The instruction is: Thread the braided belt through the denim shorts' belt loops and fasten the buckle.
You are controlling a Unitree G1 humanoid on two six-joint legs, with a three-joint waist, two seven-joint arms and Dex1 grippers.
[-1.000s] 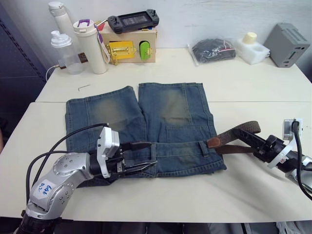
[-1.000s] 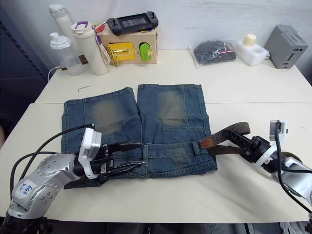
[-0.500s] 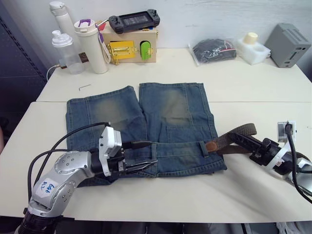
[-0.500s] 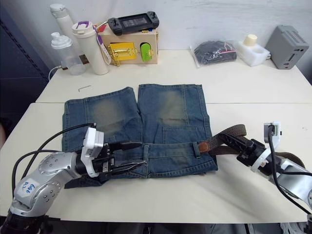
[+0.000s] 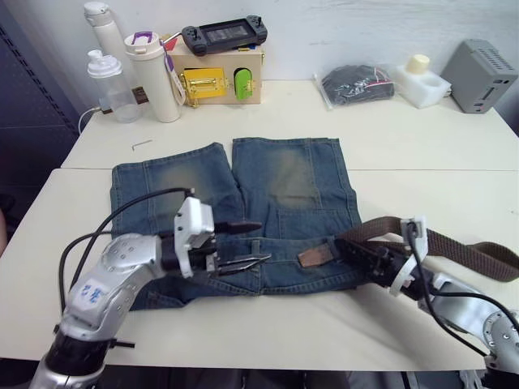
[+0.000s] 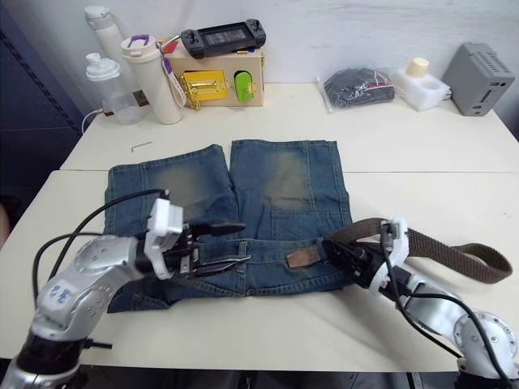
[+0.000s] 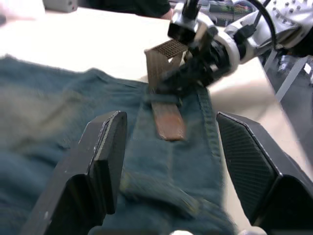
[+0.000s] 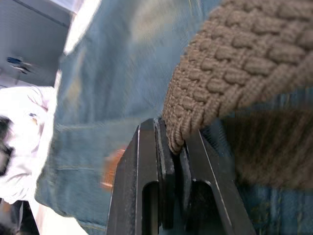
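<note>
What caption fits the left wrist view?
Open left gripper over denim shorts, facing braided belt tip.

White table (image 5: 422, 150): denim shorts (image 5: 243, 194), bottles (image 5: 134, 69).

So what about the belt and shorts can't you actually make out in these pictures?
- The buckle: not to be found; the braided belt runs to the left eye view's right edge.
- The denim shorts, near-left corner: under the left gripper and its arm.
</note>
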